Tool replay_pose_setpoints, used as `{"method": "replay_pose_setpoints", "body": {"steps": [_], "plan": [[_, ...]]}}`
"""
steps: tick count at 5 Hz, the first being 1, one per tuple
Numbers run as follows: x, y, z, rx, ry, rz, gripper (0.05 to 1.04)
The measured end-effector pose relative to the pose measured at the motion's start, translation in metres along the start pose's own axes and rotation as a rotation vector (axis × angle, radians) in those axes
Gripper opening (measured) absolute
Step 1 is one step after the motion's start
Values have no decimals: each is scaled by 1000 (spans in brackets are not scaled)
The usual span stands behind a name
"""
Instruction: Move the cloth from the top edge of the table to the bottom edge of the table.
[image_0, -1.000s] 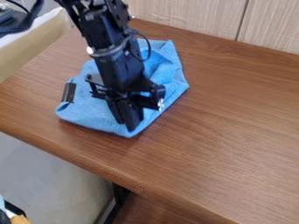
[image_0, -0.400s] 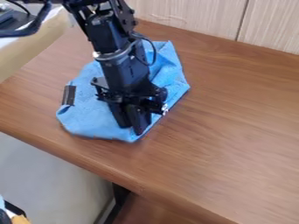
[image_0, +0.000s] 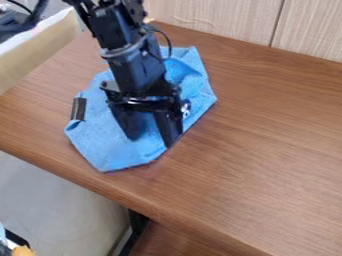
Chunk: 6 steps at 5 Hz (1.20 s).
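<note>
2 fingers of the gripper stand apart, open, over the blue cloth in the camera view. The cloth lies on the bench, from near the back edge to near the front edge. I judge that the step is between pulls; the next move needs a firm grip, then a drag downward. The arm hides the cloth's middle; whether the fingertips touch the fabric, I cannot tell.

1 fixed view | from above | slanting down at table | close, table overruns view
</note>
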<state>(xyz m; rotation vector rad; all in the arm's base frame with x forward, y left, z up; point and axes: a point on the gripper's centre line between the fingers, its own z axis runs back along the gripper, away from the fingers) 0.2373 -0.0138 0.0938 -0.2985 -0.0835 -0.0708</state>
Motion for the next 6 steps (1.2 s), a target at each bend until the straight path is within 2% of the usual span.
{"method": "replay_pose_setpoints", "body": {"steps": [1,5,6], "plan": [[-1,1,2,-7,-2,0,1003],[2,-26,49,-54,-118,-99,1000],[2,-26,49,-54,-118,-98,1000]]}}
